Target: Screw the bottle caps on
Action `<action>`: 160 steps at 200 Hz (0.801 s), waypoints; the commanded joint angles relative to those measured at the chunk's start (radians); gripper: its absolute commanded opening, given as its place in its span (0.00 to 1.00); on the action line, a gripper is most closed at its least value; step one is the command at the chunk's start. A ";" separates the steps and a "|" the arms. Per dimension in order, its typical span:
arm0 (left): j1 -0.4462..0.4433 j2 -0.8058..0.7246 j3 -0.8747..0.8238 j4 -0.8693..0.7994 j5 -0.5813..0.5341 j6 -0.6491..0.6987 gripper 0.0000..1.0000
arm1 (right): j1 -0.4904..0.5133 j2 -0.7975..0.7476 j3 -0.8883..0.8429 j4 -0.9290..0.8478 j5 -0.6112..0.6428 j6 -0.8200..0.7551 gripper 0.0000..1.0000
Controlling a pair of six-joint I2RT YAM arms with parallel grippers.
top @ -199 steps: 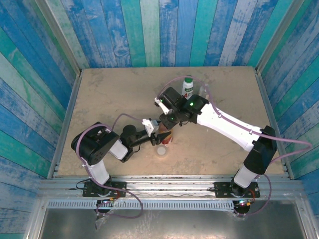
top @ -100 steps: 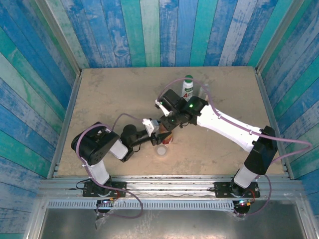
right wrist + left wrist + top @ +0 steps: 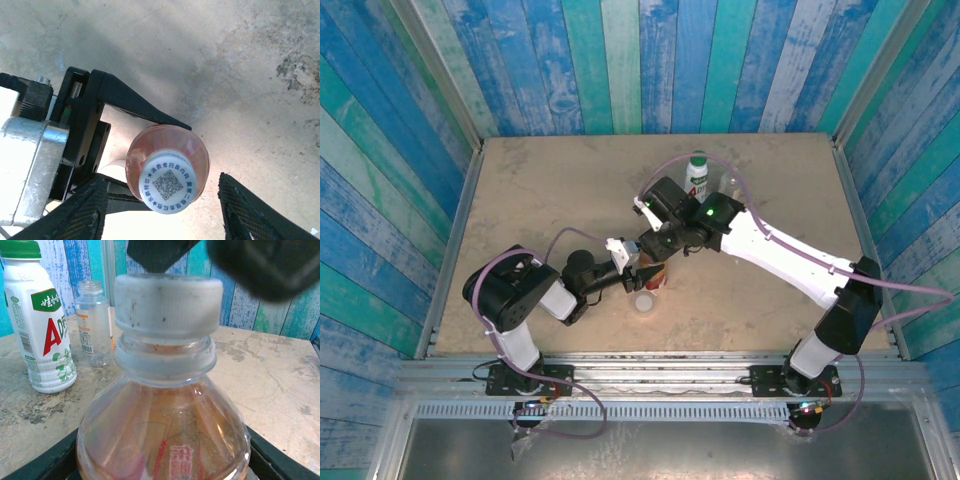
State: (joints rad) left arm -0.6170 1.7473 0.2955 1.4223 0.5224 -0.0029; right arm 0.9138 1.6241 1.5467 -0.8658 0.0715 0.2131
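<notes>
The amber bottle stands upright with my left gripper shut on its body. A pale grey cap with a printed code sits on its neck. My right gripper hangs over the cap, open, one finger on each side and a gap at both. In the top view the two grippers meet at the bottle in the table's middle. The white bottle wears its green cap. Beside it stands the short clear bottle with a bare neck. A small white cap lies on the table just in front of the amber bottle.
The white bottle and the clear bottle stand close behind my right wrist, near the back wall. Blue and green plank walls close off three sides of the sandy tabletop. The left half and the right front are bare.
My right gripper has opened off the grey cap, which stays on the amber bottle. The left gripper and the bottle have not moved.
</notes>
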 commanded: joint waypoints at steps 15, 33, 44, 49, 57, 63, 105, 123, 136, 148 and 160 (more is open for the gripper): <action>-0.007 -0.018 -0.017 -0.080 0.024 0.001 0.61 | -0.019 -0.026 0.020 0.008 -0.007 0.028 0.52; -0.007 -0.018 -0.020 -0.080 0.024 0.001 0.61 | -0.031 -0.023 0.016 0.007 -0.010 0.032 0.44; -0.007 -0.020 -0.023 -0.080 0.024 0.001 0.61 | -0.037 -0.021 0.011 0.010 -0.015 0.031 0.40; -0.007 -0.020 -0.024 -0.080 0.024 0.001 0.61 | -0.040 -0.021 0.008 0.010 -0.018 0.030 0.39; -0.007 -0.020 -0.024 -0.082 0.023 0.001 0.61 | -0.043 -0.017 0.004 0.012 -0.020 0.031 0.37; -0.007 -0.020 -0.024 -0.082 0.024 0.001 0.61 | -0.043 -0.015 0.002 0.012 -0.022 0.030 0.35; -0.007 -0.021 -0.026 -0.079 0.022 0.001 0.61 | -0.047 -0.007 -0.028 0.013 -0.039 0.029 0.30; -0.007 -0.021 -0.026 -0.080 0.023 0.001 0.61 | -0.047 -0.012 -0.051 0.019 -0.045 0.031 0.28; -0.007 -0.020 -0.026 -0.081 0.023 0.003 0.61 | -0.048 -0.012 -0.064 0.020 -0.046 0.034 0.27; -0.007 -0.020 -0.028 -0.082 0.025 0.003 0.61 | -0.049 -0.013 -0.073 0.021 -0.047 0.035 0.26; -0.007 -0.021 -0.028 -0.081 0.026 0.002 0.61 | -0.049 -0.012 -0.080 0.025 -0.049 0.037 0.25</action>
State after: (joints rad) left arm -0.6170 1.7470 0.2916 1.4242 0.5220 -0.0002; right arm 0.8688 1.6119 1.5070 -0.8082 0.0357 0.2428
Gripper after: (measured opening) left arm 0.648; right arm 0.261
